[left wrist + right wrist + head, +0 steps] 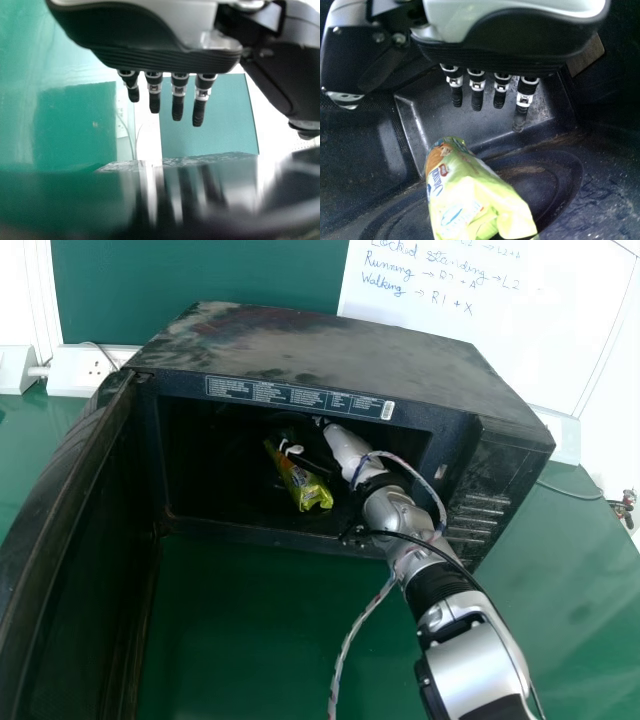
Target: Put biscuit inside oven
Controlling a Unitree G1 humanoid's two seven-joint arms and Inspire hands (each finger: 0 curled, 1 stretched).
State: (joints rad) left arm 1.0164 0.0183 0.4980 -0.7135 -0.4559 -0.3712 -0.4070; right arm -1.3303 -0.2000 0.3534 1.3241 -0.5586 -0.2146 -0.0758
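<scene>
We see a black, box-shaped oven (330, 340) with dusty patches across its top, standing on a glossy green counter (250, 640). Its dark door (70, 540) stands wide open at the left of the head view. The yellow-green plastic biscuit packet (300, 483) is inside the oven, lying on the cavity floor, partly over a round, ridged dark shape (562, 182).

Our right arm (470, 650) reaches in from the lower right of the head view, and our right hand (348, 448) is inside the cavity, beside the packet. In the right wrist view, our right hand (495, 45) is open, its dark fingers (476, 95) nearly straight and spread a little apart; we see a gap between them and the packet, and they hold nothing.

In the left wrist view, our left hand (160, 57) is open too, its fingers straight, slightly separated and empty.

Behind the oven we see a whiteboard (500, 325) with blue handwriting and a dark green panel (210, 270). A white socket block (85, 370) sits near the oven's back left corner.
</scene>
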